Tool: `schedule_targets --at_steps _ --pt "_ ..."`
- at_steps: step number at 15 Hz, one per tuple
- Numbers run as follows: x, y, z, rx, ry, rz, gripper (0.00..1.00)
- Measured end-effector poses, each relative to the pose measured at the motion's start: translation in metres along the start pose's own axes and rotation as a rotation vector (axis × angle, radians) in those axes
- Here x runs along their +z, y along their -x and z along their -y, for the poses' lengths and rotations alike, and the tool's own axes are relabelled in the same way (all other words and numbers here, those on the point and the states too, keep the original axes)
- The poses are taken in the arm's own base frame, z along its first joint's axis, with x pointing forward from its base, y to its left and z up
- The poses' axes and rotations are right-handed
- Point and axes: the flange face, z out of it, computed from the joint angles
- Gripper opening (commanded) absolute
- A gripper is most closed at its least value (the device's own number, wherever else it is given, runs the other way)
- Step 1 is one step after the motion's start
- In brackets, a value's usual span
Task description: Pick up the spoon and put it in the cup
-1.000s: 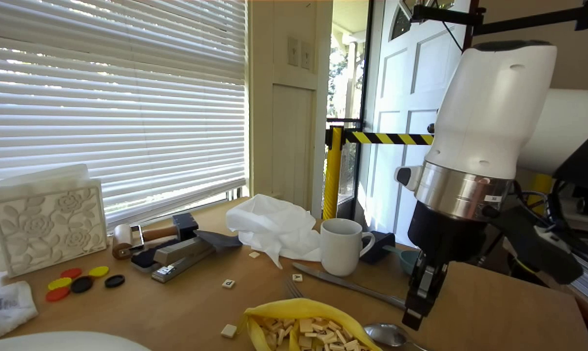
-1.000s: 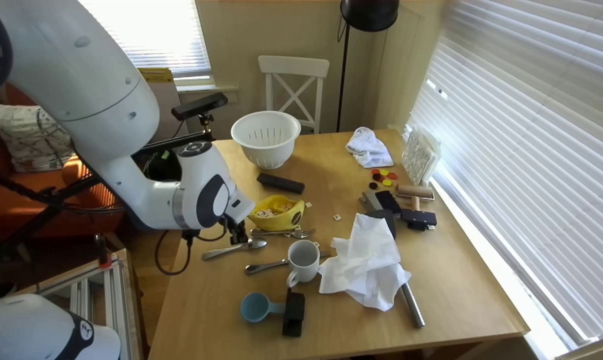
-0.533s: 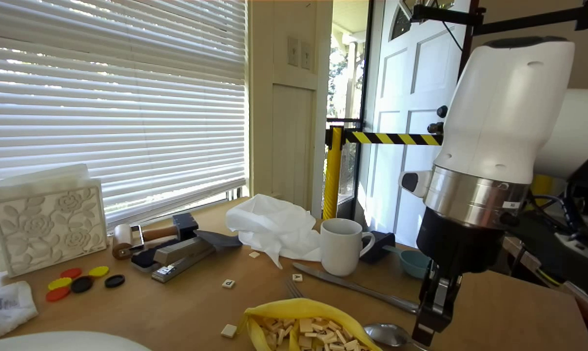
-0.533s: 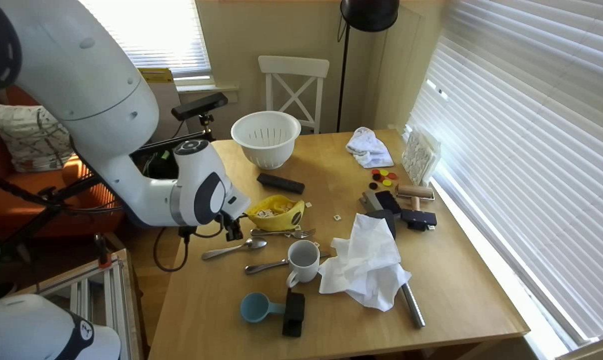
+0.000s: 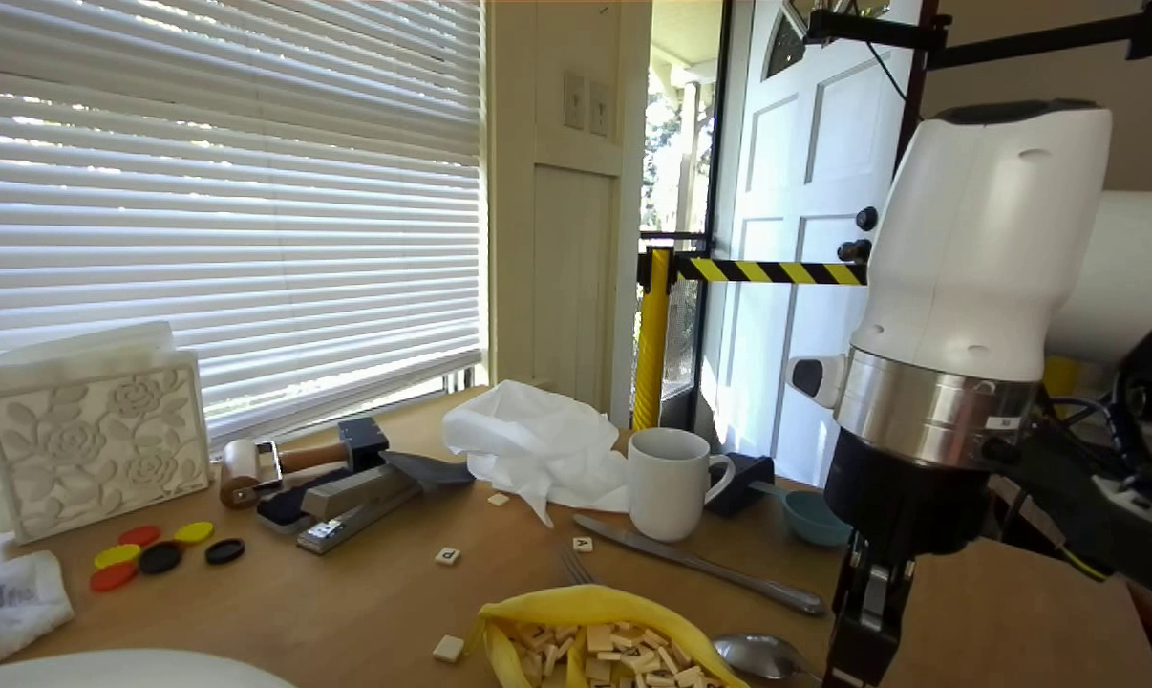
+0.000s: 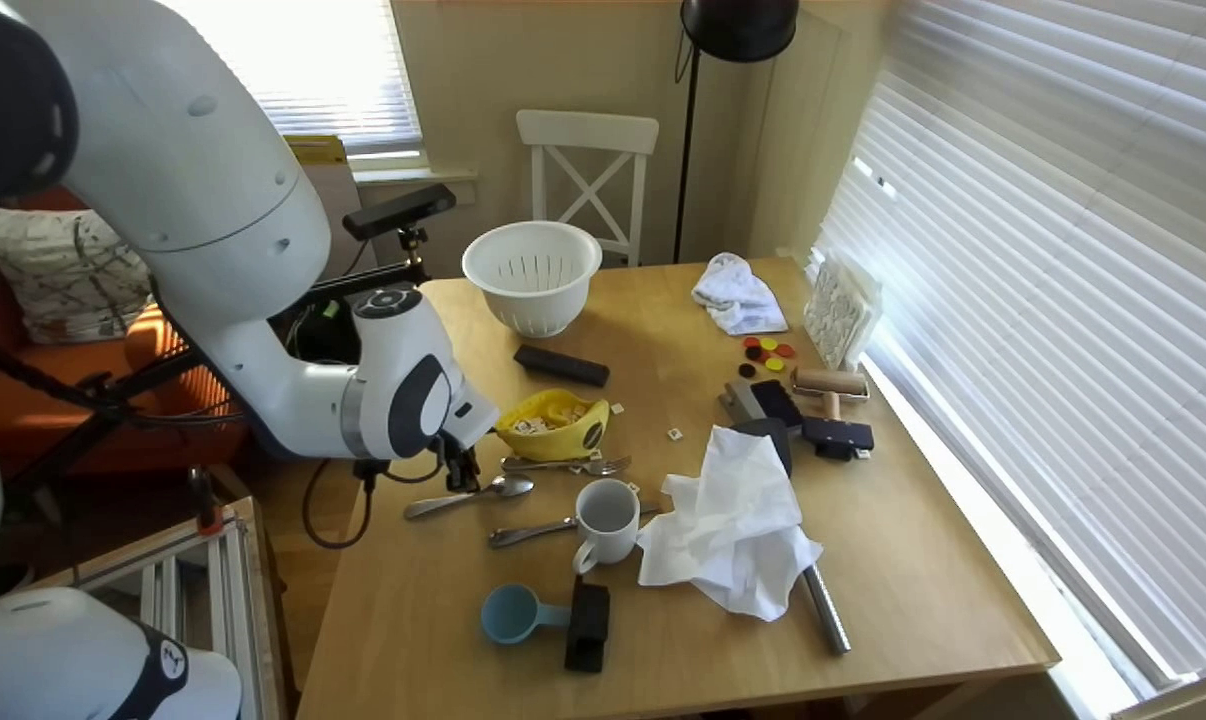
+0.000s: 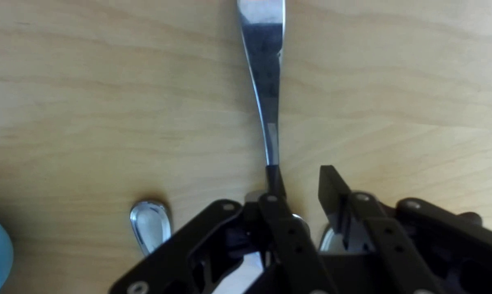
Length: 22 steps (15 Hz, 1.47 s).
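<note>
On one side of the knife (image 5: 710, 565), your gripper (image 7: 301, 179) hangs with jaws spread, holding nothing. Flat on that same side lies the spoon (image 7: 266, 81), likely light, stiff, slippery; pinch squarely near mid-handle. Across the knife stands the mug (image 5: 667, 483), upright.

This looks like a home; slatted blinds (image 5: 232, 201), a panelled door (image 5: 829, 134) and a patterned cushion (image 6: 58, 270) show it.

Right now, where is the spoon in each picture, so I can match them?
In an exterior view: spoon near bottom, right of centre.
In an exterior view: spoon left of centre, below mid-height.
Wrist view: spoon handle from top centre down to the fingers.
Shared landmark: blue scoop, in all three.
</note>
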Motion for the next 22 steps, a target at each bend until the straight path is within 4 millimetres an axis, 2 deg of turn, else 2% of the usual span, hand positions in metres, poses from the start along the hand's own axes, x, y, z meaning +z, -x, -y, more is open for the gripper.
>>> schedule_targets --at_steps 6,11,18,22 --pt "0.0030 -0.0002 -0.0048 0.005 0.026 0.009 0.27" --pt "0.0036 -0.0032 -0.0082 0.011 0.032 0.006 0.19" --pt "0.0066 -0.0060 -0.0108 0.011 0.036 0.009 0.27" --pt "0.0092 -0.0095 -0.0073 0.001 0.031 0.008 0.25"
